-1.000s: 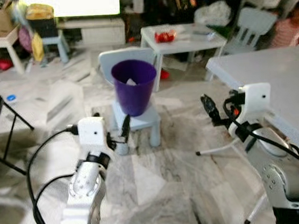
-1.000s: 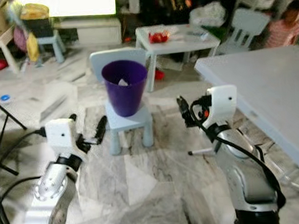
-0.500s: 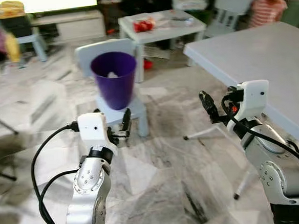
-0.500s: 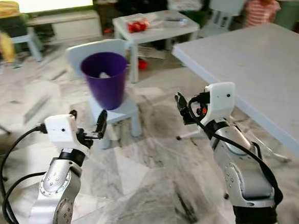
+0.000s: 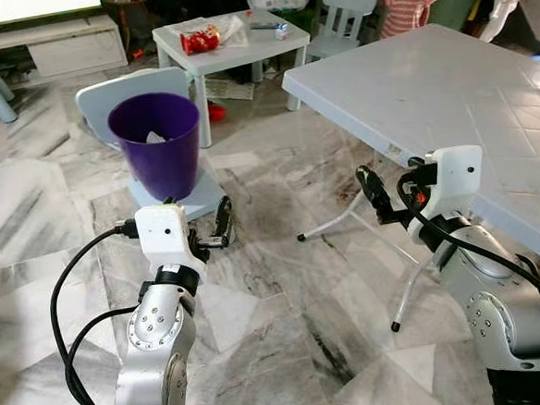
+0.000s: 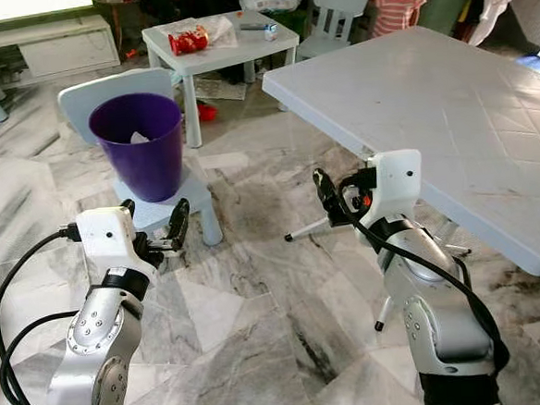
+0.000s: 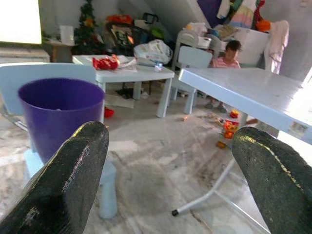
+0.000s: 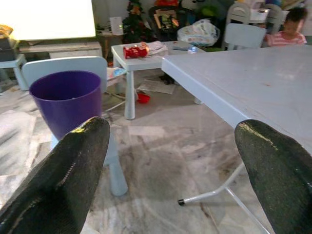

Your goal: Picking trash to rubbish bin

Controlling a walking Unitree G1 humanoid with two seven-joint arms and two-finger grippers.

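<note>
The round purple plastic bin (image 5: pixel 156 142) stands on a small pale blue chair (image 5: pixel 172 193), ahead and left of the robot, so the left hand (image 5: pixel 218 228) is nearer than the right hand (image 5: pixel 369 192). Both hands gape wide, holding nothing. Grey marble floor (image 5: pixel 286 294); a big white folding table (image 5: pixel 448 97) flanks the right.

Even daylight fills the room and the head views are sharp, with only slight softness toward the far clutter. A blown-out white screen (image 5: pixel 29 6) glares at the top edge, and it burns out again in the right wrist view. The marble floor (image 5: pixel 285 285) carries a soft sheen and a dark smudge of shadow beneath the table (image 5: pixel 447 88). In both wrist views the near fingers (image 7: pixel 73 175) loom large, blurred and dark against a brighter, clearer background.
</note>
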